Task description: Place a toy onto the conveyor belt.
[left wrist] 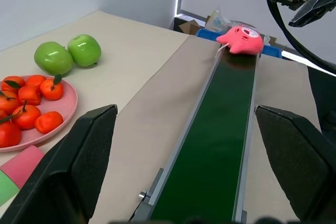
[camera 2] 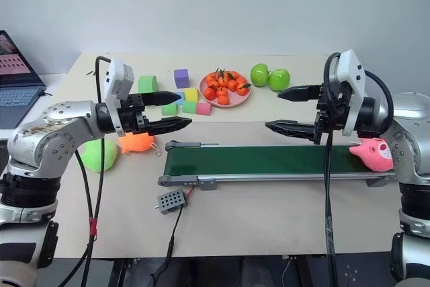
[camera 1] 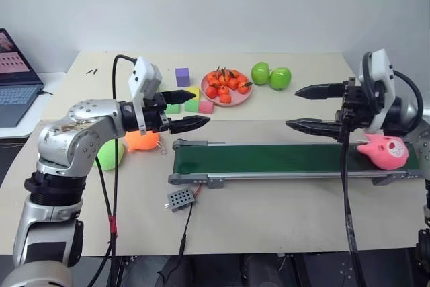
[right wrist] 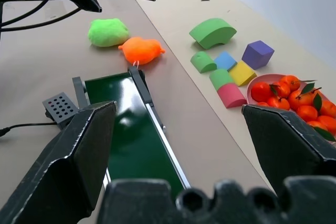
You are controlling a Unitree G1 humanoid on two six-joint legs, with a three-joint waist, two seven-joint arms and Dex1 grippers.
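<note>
The toy (camera 1: 384,150), a bright pink plush, lies at the right end of the dark-green conveyor belt (camera 1: 269,159), resting on the belt's end as the left wrist view shows it (left wrist: 241,39). My right gripper (camera 1: 291,107) hangs open and empty above the belt, just left of the toy, pointing left. My left gripper (camera 1: 200,106) is open and empty too. It is held level over the table just beyond the belt's left end, pointing right. The two grippers face each other with a wide gap between them.
An orange plush (camera 1: 141,140) and a lime-green plush (camera 1: 111,154) lie left of the belt. Behind it are foam blocks (camera 1: 183,76), a pink plate of tangerines (camera 1: 226,85) and two green apples (camera 1: 271,76). A grey box with a cable (camera 1: 180,198) sits in front. A laptop (camera 1: 13,75) stands far left.
</note>
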